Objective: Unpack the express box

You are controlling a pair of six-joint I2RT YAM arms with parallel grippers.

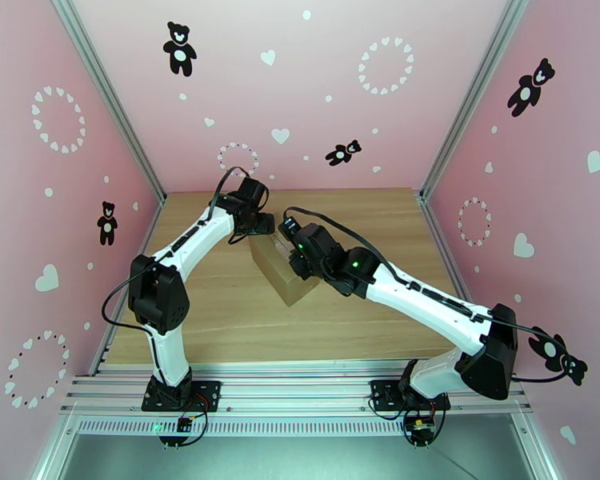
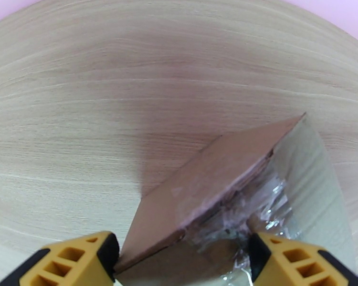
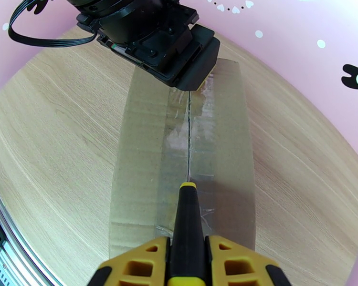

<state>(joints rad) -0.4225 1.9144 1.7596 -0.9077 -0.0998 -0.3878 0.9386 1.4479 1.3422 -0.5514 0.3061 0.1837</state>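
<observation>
The express box [image 1: 282,274], a brown carton with shiny tape along its top seam, lies at an angle mid-table. My left gripper [image 1: 260,224] is at its far end. In the left wrist view the yellow fingers [image 2: 78,260] are apart at that taped end [image 2: 212,187], one at a corner of the box and the other over the tape on top. My right gripper [image 3: 187,244] is shut on a black-and-yellow utility knife [image 3: 187,220]. The knife tip rests on the seam of the box top [image 3: 136,163]. A dark slit runs along the tape from the tip to the left gripper's body [image 3: 169,48].
The wooden table [image 1: 220,330] has bare room in front of and to both sides of the box. Pink walls close in the left, back and right. The arm bases stand on the metal rail [image 1: 300,390] at the near edge.
</observation>
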